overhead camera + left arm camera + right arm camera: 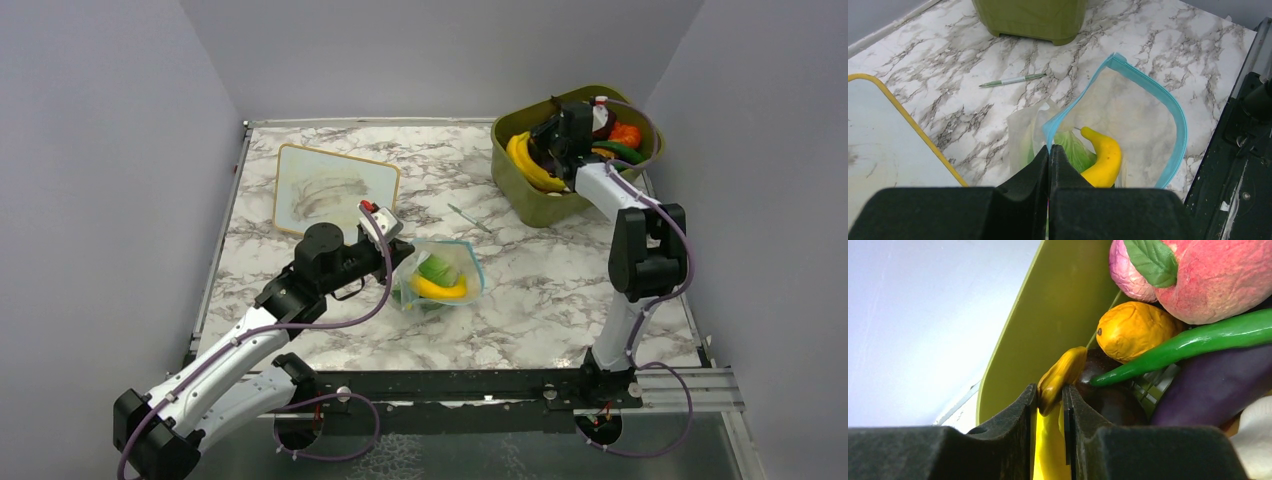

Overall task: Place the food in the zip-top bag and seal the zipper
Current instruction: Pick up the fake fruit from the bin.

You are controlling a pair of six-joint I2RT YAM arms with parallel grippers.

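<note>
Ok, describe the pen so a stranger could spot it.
Find the olive-green tub in the far right corner of the marble table. Between it and the clear zip-top bag lies the pen. It is the only thin straight stick there, green and white, touching nothing.

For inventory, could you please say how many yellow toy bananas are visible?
3: one banana inside the clear zip-top bag, a bunch of two in the olive-green tub, gripped by the right tool; more may hide.

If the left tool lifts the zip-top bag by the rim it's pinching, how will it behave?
Likely floppy: the zip-top bag is thin, crinkled film, so it should sag below the left tool. The banana and lettuce inside will probably slide to the lowest corner, and the mouth may droop shut.
</note>
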